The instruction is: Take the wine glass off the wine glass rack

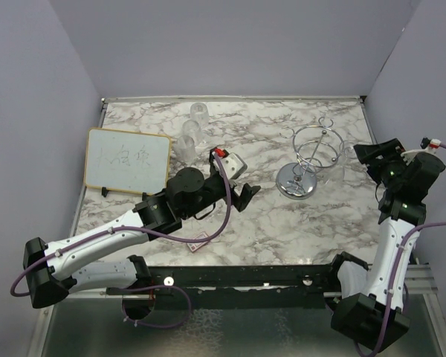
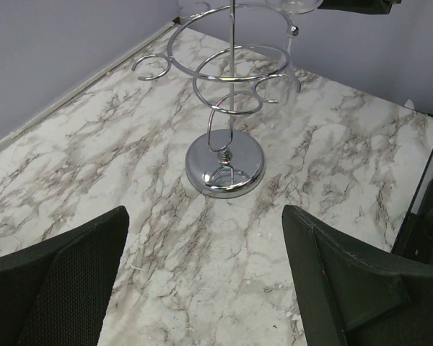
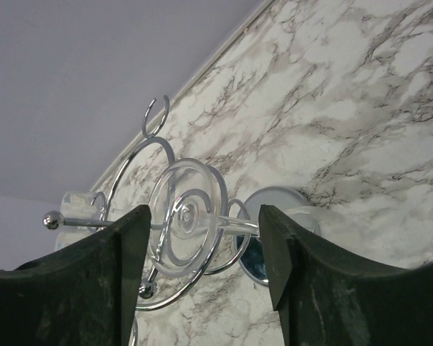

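Clear wine glass (image 3: 184,216) hangs on the chrome wire wine glass rack (image 2: 224,169), its round foot disc showing. Right pincer (image 3: 206,216) flanks the foot, jaws apart, not clamped. Left pincer (image 2: 203,216) stands wide, empty, over the veined marble surface (image 2: 94,144).

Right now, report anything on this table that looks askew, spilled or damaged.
Nothing stands out. The wine glass rack stands upright, the wine glass hangs on it with no visible breakage, and the table shows no spill.
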You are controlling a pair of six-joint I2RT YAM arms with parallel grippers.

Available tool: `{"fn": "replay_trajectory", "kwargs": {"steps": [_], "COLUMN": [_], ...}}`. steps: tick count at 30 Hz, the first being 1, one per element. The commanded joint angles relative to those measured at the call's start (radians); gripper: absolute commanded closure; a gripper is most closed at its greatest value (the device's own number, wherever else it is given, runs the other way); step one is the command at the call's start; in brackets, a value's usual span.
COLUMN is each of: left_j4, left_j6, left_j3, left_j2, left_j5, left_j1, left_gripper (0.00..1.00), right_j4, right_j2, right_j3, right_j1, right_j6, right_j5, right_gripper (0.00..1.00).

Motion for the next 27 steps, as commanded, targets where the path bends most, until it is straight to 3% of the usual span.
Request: {"fn": "replay_trajectory", "kwargs": {"steps": [1, 7, 23, 27], "left_j4": [0.015, 0.017, 0.016, 0.016], "left_j6": [0.002, -0.001, -0.001, -0.001], "left_j3": [0.007, 0.006, 0.005, 0.007], "left_j2": [-0.006, 0.0, 0.004, -0.002], "left_j5": [0.001, 0.011, 0.022, 0.022], "left_j1": [0.012, 0.024, 0.028, 0.028], "left_gripper": [0.11, 0.11, 0.11, 0.11], "right_j4": [-0.022, -0.019, -0.024, -0.027], "right_j2": [-0.016, -0.01, 0.002, 0.0], "right_j3": [0.01, 0.001, 0.012, 0.016], "right_j1": [-0.005, -0.005, -0.005, -0.004], "right_j6": [0.013, 0.013, 0.018, 0.024], "right_j5": [-0.058, -0.08, -0.072, -0.06], "right_gripper": [0.43, 0.54, 0.69, 0.79]}}
